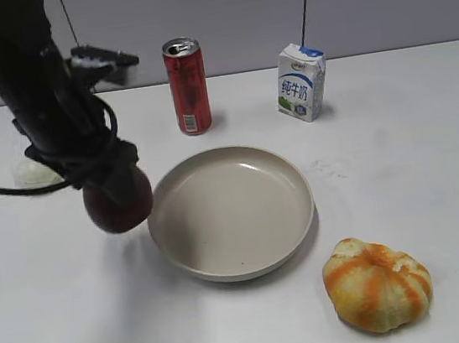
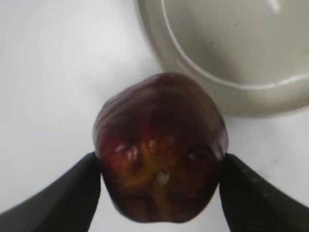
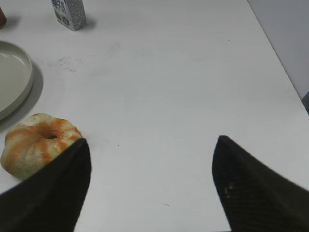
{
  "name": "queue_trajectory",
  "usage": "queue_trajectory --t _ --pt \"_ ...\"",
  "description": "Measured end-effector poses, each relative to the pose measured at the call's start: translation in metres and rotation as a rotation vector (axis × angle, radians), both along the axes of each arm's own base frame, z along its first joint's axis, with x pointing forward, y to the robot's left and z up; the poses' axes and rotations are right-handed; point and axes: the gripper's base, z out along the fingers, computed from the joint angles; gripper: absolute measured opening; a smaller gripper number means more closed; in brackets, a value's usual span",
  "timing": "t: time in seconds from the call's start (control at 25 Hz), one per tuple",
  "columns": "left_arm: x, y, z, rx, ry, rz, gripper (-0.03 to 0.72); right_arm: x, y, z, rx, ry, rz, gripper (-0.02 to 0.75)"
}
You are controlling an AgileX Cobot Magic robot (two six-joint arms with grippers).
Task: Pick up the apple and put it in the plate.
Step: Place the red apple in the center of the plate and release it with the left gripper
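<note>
My left gripper (image 1: pixel 115 186) is shut on the dark red-maroon apple (image 1: pixel 120 207) and holds it above the table, just left of the plate. In the left wrist view the apple (image 2: pixel 161 145) sits between both black fingers (image 2: pixel 161 179), its reddish-yellow dimple facing the camera. The beige plate (image 1: pixel 171 238) lies at the table's middle, with nothing in it; its rim (image 2: pixel 193 72) shows beyond the apple. My right gripper (image 3: pixel 152 166) is open and holds nothing, over bare table; it does not show in the exterior view.
A red can (image 1: pixel 187 86) and a small milk carton (image 1: pixel 301 82) stand behind the plate. An orange-and-yellow striped lumpy bread roll lies at the front right, also in the right wrist view (image 3: pixel 38 142). A pale ball (image 1: pixel 35 172) lies behind the left arm.
</note>
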Motion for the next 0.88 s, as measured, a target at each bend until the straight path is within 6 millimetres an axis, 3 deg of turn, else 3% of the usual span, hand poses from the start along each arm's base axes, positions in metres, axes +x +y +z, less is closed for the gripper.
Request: queue_trajectory --t 0.12,0.24,0.48,0.68,0.88 --pt "0.008 -0.015 0.016 -0.106 -0.061 0.020 0.559 0.000 0.000 0.000 0.000 0.000 0.000 0.589" --pt "0.009 -0.037 0.013 -0.142 -0.087 -0.009 0.559 0.000 0.000 0.000 0.000 0.000 0.000 0.589" --pt "0.001 -0.082 -0.030 -0.095 -0.053 -0.114 0.559 0.000 0.000 0.000 0.000 0.000 0.000 0.589" --pt "0.001 -0.090 -0.064 -0.028 -0.008 -0.147 0.558 0.000 0.000 0.000 0.000 0.000 0.000 0.589" --pt "0.001 -0.091 -0.060 -0.014 0.005 -0.159 0.668 0.000 0.000 0.000 0.000 0.000 0.000 0.589"
